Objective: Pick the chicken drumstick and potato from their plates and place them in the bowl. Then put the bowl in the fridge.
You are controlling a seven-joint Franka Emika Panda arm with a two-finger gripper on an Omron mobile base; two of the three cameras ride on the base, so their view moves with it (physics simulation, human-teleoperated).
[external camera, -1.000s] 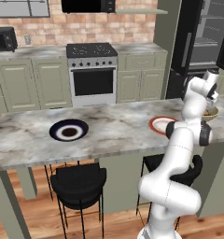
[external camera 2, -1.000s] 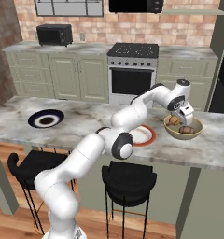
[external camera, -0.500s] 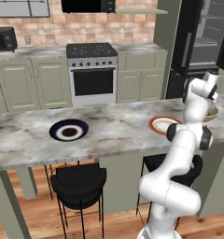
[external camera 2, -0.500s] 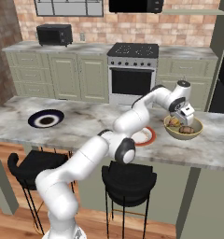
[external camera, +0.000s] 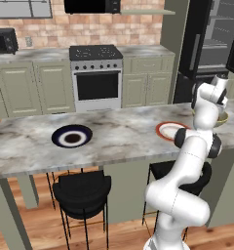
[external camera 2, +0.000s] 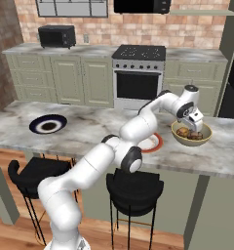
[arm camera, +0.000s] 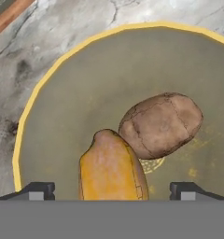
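The olive-yellow bowl (external camera 2: 191, 139) stands on the island counter at the right, and its rim (arm camera: 39, 88) curves across the hand view. Inside it lie the brown potato (arm camera: 160, 123) and the orange-brown chicken drumstick (arm camera: 111, 168), touching each other. My gripper (external camera 2: 192, 125) hangs just above the bowl, pointing down. In the hand view the gripper (arm camera: 113, 190) is open, with its two tips spread wide on either side of the drumstick and clear of it. Both the navy-rimmed plate (external camera: 71, 136) and the orange-red-rimmed plate (external camera: 168, 131) are bare.
The black fridge (external camera: 211, 44) stands behind the island on the right, its grey shelves showing. A steel oven (external camera: 97, 80) and green cabinets line the back wall. Two black stools (external camera 2: 133, 188) sit under the island's near edge.
The gripper's fingers have spread wider over the bowl. The arm has hardly shifted, and the plates and bowl stay put.
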